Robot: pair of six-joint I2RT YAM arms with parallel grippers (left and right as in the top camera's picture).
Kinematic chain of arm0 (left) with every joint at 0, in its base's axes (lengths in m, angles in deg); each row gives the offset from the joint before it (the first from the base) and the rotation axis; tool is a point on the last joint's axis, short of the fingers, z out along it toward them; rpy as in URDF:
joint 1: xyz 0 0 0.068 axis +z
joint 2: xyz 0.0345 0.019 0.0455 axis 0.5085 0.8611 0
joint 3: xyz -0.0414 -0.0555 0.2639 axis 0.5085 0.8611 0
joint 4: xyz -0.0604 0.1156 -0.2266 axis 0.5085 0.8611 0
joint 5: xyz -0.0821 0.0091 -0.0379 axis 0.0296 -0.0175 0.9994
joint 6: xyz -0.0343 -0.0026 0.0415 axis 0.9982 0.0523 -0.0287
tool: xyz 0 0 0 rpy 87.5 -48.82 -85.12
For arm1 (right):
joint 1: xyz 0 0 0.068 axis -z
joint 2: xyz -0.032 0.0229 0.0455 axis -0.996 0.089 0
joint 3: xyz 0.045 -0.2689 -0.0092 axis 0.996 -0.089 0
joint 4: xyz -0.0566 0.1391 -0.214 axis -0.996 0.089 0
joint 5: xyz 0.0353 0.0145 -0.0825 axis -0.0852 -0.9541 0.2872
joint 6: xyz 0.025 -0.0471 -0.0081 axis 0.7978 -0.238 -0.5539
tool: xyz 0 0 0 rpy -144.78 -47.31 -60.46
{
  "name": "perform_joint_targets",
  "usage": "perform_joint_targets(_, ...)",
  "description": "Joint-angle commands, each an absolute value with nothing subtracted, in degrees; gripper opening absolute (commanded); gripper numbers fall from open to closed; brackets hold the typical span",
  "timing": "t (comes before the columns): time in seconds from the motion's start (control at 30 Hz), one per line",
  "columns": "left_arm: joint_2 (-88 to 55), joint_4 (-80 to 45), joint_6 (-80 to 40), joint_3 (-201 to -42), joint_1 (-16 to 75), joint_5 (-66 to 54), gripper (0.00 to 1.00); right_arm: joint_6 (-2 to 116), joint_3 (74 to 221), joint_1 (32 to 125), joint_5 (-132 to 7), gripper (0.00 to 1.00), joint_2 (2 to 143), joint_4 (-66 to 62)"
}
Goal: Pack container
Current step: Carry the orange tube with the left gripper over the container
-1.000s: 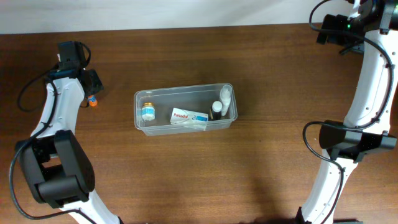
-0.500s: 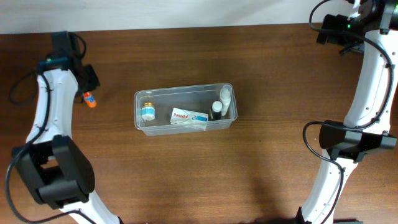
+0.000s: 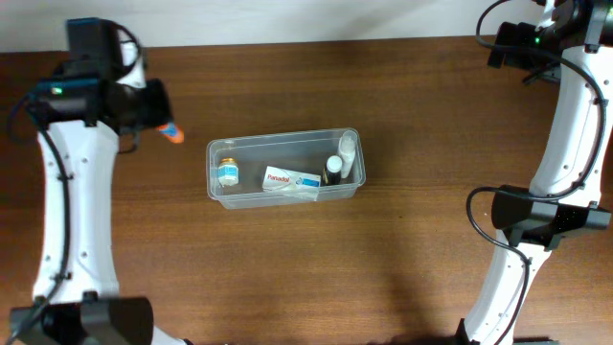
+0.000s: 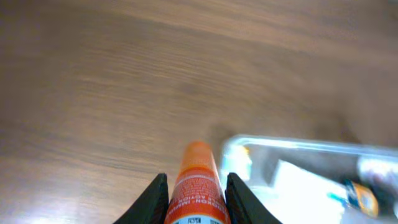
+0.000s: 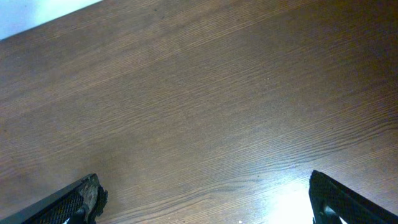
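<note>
1. Left gripper (image 4: 196,186) clamped on an orange tube (image 4: 198,180), near the container's (image 3: 283,140) far-left corner; blurry, probably off the table (image 3: 287,268).
2. Right gripper (image 5: 205,186) spread wide, holding nothing, far right.
3. Container sits mid-table and holds a small bottle (image 3: 227,172), a Panadol box (image 3: 292,180) and two bottles (image 3: 345,151) at the right end.

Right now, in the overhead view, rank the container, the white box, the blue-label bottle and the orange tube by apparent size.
1. container
2. white box
3. blue-label bottle
Unranked: orange tube. The left gripper is shut on it and hides most of it, so only its tip shows.
</note>
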State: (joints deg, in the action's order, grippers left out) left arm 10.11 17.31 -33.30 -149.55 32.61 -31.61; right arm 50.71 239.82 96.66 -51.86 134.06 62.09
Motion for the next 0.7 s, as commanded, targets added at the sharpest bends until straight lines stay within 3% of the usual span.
perform_joint_targets(0.0, 7.09, 19.21, -38.46, -150.67, 28.04, -29.23, 0.23, 51.1, 239.71, 96.88, -51.36, 0.98, 133.52, 62.42)
perform_joint_targets(0.43, 7.83, 21.74, -40.1, -147.19, 18.25, -32.9, 0.23, 51.13, 239.71, 96.88, -51.38, 0.98, 133.52, 62.42)
perform_joint_targets(0.67, 8.25, 12.02, -39.24, -136.28, 18.01, -32.75, 0.23, 51.13, 239.71, 96.88, -51.38, 0.98, 133.52, 62.42)
